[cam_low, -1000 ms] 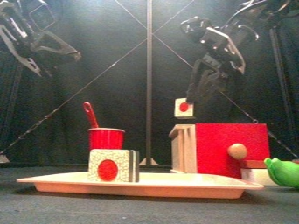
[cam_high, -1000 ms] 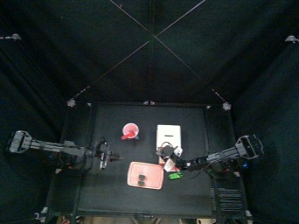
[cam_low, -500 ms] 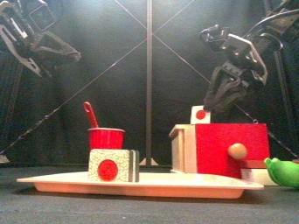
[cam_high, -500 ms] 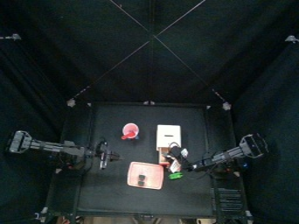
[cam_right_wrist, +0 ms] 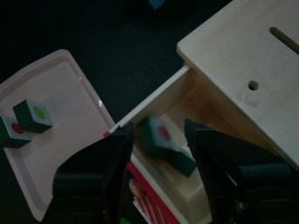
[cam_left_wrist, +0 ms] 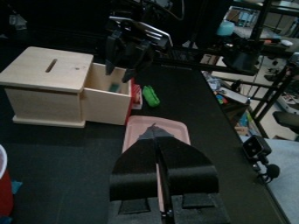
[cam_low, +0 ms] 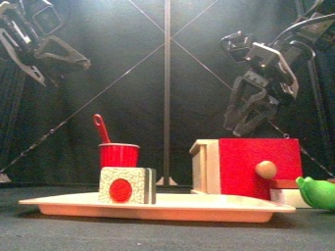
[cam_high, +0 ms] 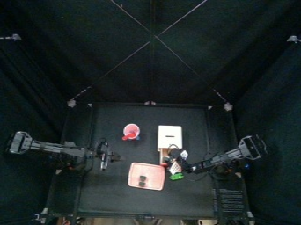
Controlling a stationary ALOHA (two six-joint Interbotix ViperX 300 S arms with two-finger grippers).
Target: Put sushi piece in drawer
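Observation:
The cream-beige drawer cabinet (cam_high: 172, 136) stands mid-table with its red-fronted drawer (cam_low: 258, 167) pulled out. In the right wrist view a white sushi piece with a red dot (cam_right_wrist: 166, 144) lies inside the open drawer (cam_right_wrist: 176, 105). My right gripper (cam_right_wrist: 160, 131) hangs open just above it, over the cabinet in the front view (cam_low: 253, 118). It holds nothing. Two more sushi pieces stand on the pink tray (cam_low: 197, 207). My left gripper (cam_left_wrist: 159, 153) rests shut at the table's left (cam_high: 112, 156).
A red cup (cam_low: 119, 155) with a red spoon stands behind the tray, left of the cabinet. A green toy (cam_low: 314, 191) lies by the drawer front at the right. The left wrist view looks past the curtains to stands and gear in a room.
My right gripper brought the sushi piece down over the open drawer and let it go. The piece now lies in the drawer and the gripper is a little lower than before. The left arm has not moved.

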